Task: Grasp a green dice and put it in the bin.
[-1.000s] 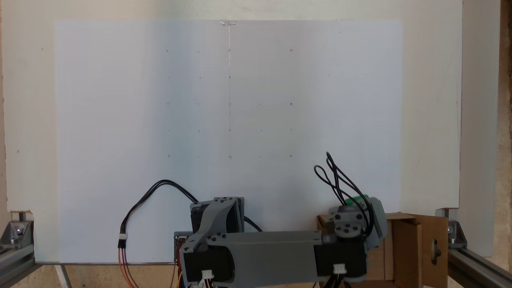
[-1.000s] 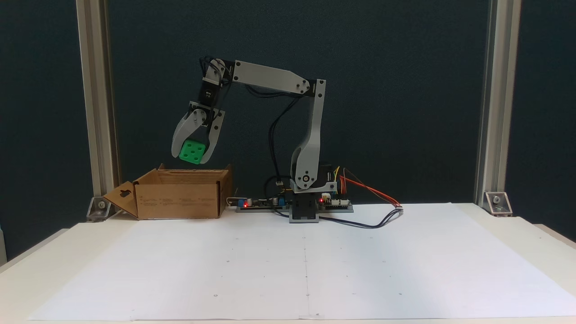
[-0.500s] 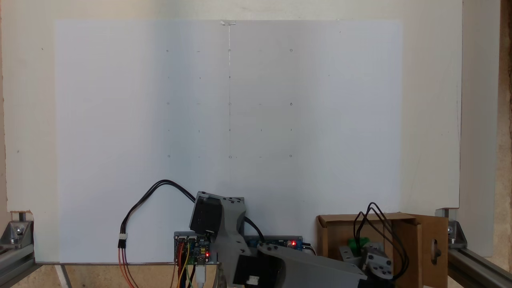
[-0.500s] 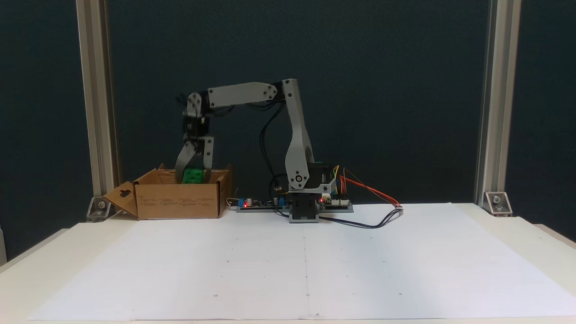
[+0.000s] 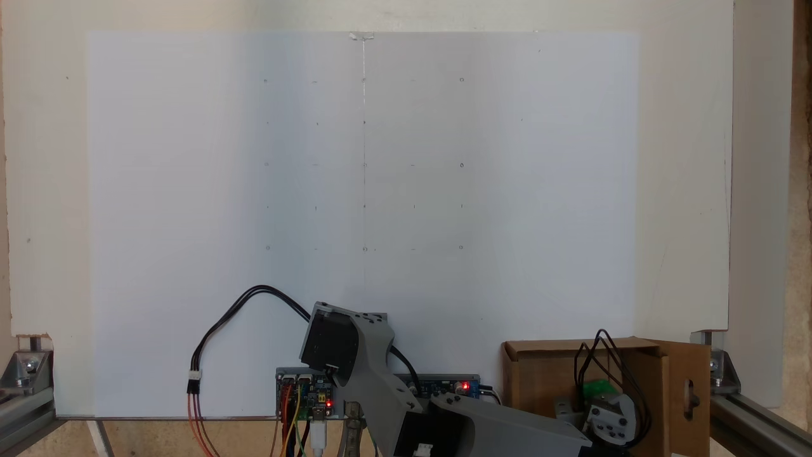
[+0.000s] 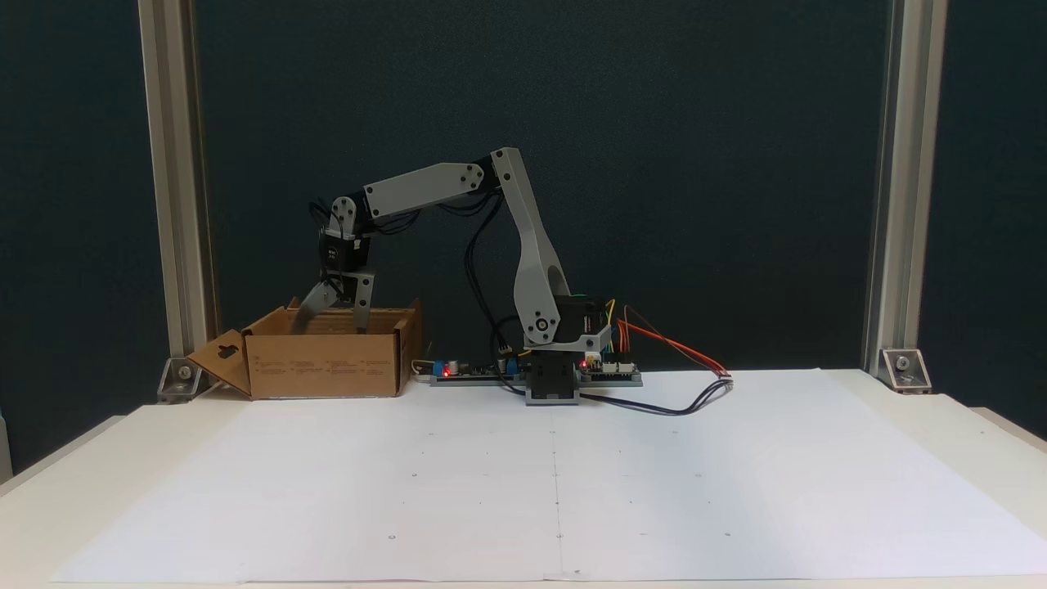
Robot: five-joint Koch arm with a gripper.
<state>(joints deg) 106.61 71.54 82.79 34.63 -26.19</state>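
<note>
The arm has sunk lower since half a second ago, so the gripper [image 6: 331,323] now reaches down inside the bin [image 6: 327,364] with its jaws spread apart, while the green dice [image 5: 596,387] sits within the bin just beside the gripper [image 5: 587,406].

One green dice [image 5: 595,388], one cardboard bin [image 6: 325,363], one grey robot arm [image 6: 523,262] with one gripper [image 6: 331,317]. Two aluminium frame posts [image 6: 173,188] at the back. One white paper sheet [image 6: 556,474] on one table [image 6: 994,429].
</note>
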